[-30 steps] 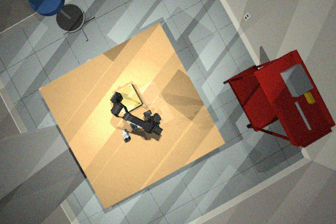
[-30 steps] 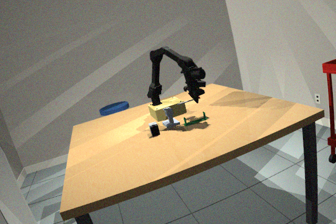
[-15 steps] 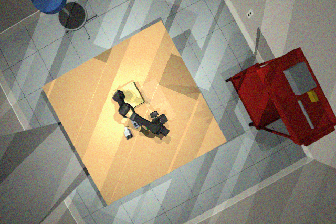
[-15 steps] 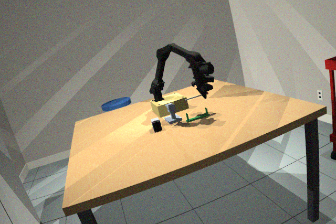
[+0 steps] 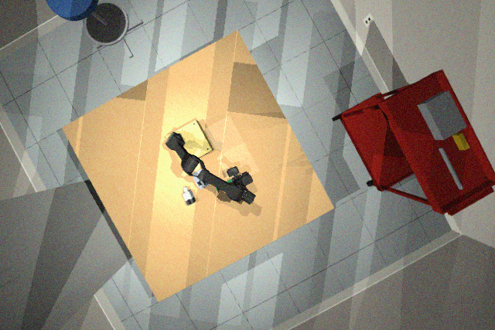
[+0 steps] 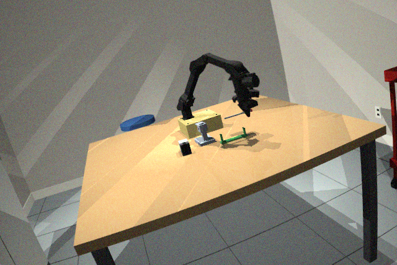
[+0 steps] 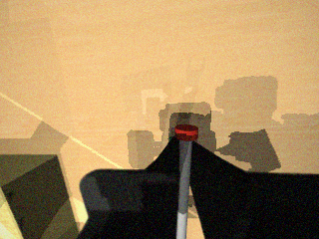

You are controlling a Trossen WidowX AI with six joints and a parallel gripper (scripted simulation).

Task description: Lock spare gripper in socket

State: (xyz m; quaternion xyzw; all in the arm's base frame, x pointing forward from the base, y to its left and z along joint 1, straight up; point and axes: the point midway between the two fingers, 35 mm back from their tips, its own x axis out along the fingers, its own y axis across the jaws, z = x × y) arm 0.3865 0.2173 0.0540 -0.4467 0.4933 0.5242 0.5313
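Observation:
My gripper (image 6: 249, 112) (image 7: 179, 140) is shut on the lock pin (image 6: 233, 115) (image 7: 183, 174), just below its red head, and holds it in the air above the table. The pin's shaft points away from the fingers, back toward the yellow base block, clear of the mount. The grey mount (image 6: 202, 131) (image 5: 199, 180) stands upright on its flat base, with no pin seen through its socket. The spare gripper (image 6: 185, 147) (image 5: 189, 196), a small black and white block, stands on the table beside the mount. In the top view the arm hides the fingertips.
A green rack (image 6: 232, 138) with two upright posts stands on the table beside the mount, below the gripper and partly hidden by the arm from above. The yellow base block (image 6: 205, 123) (image 5: 204, 143) bears the arm. A red cart (image 5: 404, 151) stands beyond the table edge.

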